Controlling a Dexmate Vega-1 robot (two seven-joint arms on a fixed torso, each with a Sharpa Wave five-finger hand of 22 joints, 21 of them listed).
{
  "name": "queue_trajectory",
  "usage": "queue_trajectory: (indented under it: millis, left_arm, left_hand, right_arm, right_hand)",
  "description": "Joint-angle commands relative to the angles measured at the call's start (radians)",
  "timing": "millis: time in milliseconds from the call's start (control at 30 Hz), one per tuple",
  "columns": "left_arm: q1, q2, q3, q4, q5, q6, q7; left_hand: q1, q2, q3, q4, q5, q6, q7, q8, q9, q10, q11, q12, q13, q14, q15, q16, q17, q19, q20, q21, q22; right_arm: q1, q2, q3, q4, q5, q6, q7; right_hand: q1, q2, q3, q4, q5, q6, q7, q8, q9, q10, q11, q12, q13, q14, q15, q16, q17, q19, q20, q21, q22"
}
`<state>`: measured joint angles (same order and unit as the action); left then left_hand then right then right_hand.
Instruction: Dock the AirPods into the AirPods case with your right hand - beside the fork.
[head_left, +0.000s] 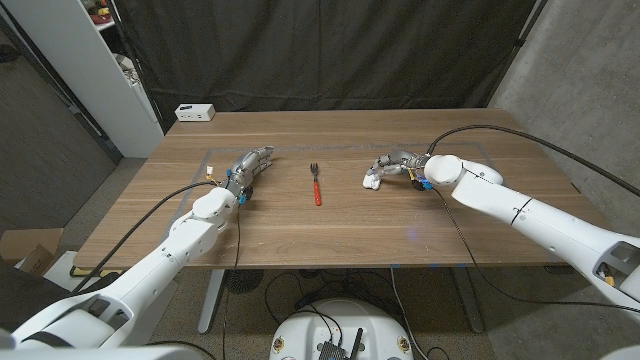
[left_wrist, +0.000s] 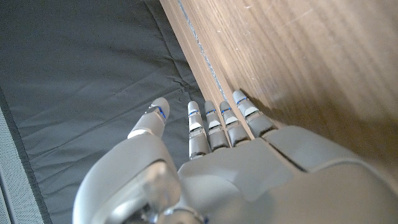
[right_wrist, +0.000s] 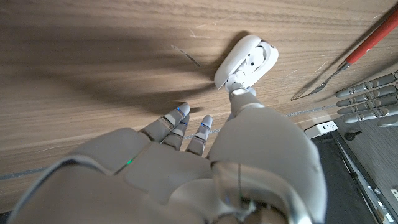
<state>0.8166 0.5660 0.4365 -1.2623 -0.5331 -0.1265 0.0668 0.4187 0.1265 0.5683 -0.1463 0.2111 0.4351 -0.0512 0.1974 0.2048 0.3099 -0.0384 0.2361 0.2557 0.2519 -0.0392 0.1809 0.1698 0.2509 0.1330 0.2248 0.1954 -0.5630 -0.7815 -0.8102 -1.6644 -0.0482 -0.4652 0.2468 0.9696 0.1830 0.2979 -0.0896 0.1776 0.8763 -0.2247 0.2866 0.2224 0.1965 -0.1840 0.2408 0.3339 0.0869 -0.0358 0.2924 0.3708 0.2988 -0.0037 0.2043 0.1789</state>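
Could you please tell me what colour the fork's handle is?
Red; the fork has a red handle and a metal head, clearest in the head view.

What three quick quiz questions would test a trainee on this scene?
1. True or false: the right robot hand is at the case.
2. Which has a red handle: A) the fork B) the case C) the white box?
3. Fill in: the case's lid stands ____.

Key: 1 true, a fingertip touches it in the right wrist view. 2 A. 3 open.
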Motion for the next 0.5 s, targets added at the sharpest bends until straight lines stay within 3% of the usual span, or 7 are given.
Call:
queue_trajectory:
  millis: [33, 367, 500]
  left_arm:
    - [-0.002, -0.003, 0.002, 0.001, 0.003, 0.000, 0.002]
    - [-0.024, -0.024, 0.007, 0.054, 0.001, -0.030, -0.022]
    - [-0.027, -0.027, 0.007, 0.065, -0.001, -0.035, -0.027]
  left_hand:
    - [-0.007, -0.003, -0.003, -0.001, 0.004, 0.001, -0.007, 0.002, 0.000, 0.000, 0.000, 0.002, 0.001, 0.004, -0.010, 0.002, 0.002, 0.000, 0.013, 0.001, 0.000]
    - [-0.007, -0.003, -0.002, -0.002, 0.004, -0.002, -0.011, 0.001, 0.000, 0.001, -0.003, 0.003, 0.001, 0.004, -0.012, 0.001, 0.001, 0.001, 0.012, 0.001, 0.000]
    - [-0.007, -0.002, -0.002, -0.002, 0.004, -0.002, -0.009, 0.001, 0.000, 0.003, -0.001, 0.003, 0.001, 0.005, -0.011, 0.002, 0.001, 0.001, 0.013, 0.001, 0.000]
  right_arm:
    - [-0.031, -0.003, 0.032, -0.015, 0.018, 0.035, -0.031]
    - [-0.105, -0.008, 0.110, -0.079, 0.070, 0.099, -0.127]
    - [-0.139, 0.005, 0.130, -0.113, 0.075, 0.090, -0.189]
  right_hand:
    - [-0.008, 0.002, 0.000, 0.002, 0.000, -0.011, 0.002, -0.010, 0.003, 0.006, 0.004, 0.009, 0.002, 0.008, -0.146, 0.009, 0.004, 0.010, 0.000, 0.011, 0.003]
    - [-0.003, 0.001, 0.008, -0.004, 0.001, -0.094, 0.002, -0.056, -0.002, -0.008, 0.018, 0.002, 0.004, 0.017, -0.147, 0.019, 0.008, 0.026, 0.002, 0.015, 0.003]
    - [0.008, -0.013, 0.008, -0.019, 0.001, -0.120, -0.001, -0.068, 0.000, -0.011, 0.030, 0.001, 0.006, 0.028, -0.142, 0.023, 0.003, 0.036, 0.011, 0.018, 0.003]
